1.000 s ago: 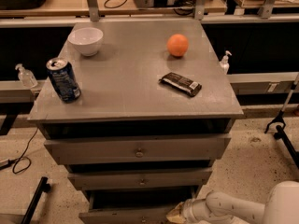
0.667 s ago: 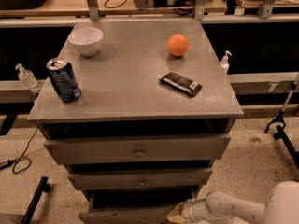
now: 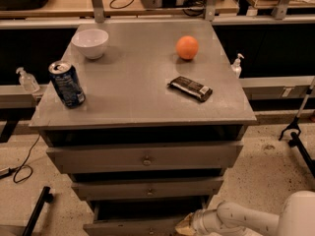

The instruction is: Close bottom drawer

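Observation:
The bottom drawer (image 3: pixel 133 227) is the lowest of three grey drawers in the cabinet. It stands pulled out, with a dark gap above its front, and its front is cut off by the frame's lower edge. My gripper (image 3: pixel 186 225) sits at the end of the white arm (image 3: pixel 246 219) that comes in from the lower right. It is at the right end of the bottom drawer's front, touching or very close to it.
The cabinet top (image 3: pixel 138 97) holds a white bowl (image 3: pixel 90 43), a blue soda can (image 3: pixel 67 84), an orange (image 3: pixel 187 47) and a dark snack bar (image 3: pixel 191 88). Two wider drawers (image 3: pixel 145 157) sit above. A black stand leg (image 3: pixel 295 136) is on the right and a cable (image 3: pixel 22 166) on the left floor.

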Tool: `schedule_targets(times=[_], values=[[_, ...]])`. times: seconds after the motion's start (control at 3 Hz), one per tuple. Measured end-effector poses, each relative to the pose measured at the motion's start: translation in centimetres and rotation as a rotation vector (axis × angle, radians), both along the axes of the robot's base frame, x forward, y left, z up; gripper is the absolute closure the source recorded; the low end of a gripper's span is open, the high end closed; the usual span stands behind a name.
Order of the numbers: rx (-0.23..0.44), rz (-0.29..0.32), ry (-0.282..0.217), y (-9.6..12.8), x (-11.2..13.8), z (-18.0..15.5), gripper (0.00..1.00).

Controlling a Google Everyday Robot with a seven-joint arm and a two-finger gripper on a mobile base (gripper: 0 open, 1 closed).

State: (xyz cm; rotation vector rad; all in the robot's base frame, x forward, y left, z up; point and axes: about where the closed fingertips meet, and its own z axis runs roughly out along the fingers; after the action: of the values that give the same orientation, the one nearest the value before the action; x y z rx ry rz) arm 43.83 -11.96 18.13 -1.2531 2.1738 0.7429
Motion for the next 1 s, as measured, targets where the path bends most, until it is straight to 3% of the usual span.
schedule_targets(times=[1.0], values=[[0.002,0.001,0.002,0.14,-0.11,-0.05,0.05]])
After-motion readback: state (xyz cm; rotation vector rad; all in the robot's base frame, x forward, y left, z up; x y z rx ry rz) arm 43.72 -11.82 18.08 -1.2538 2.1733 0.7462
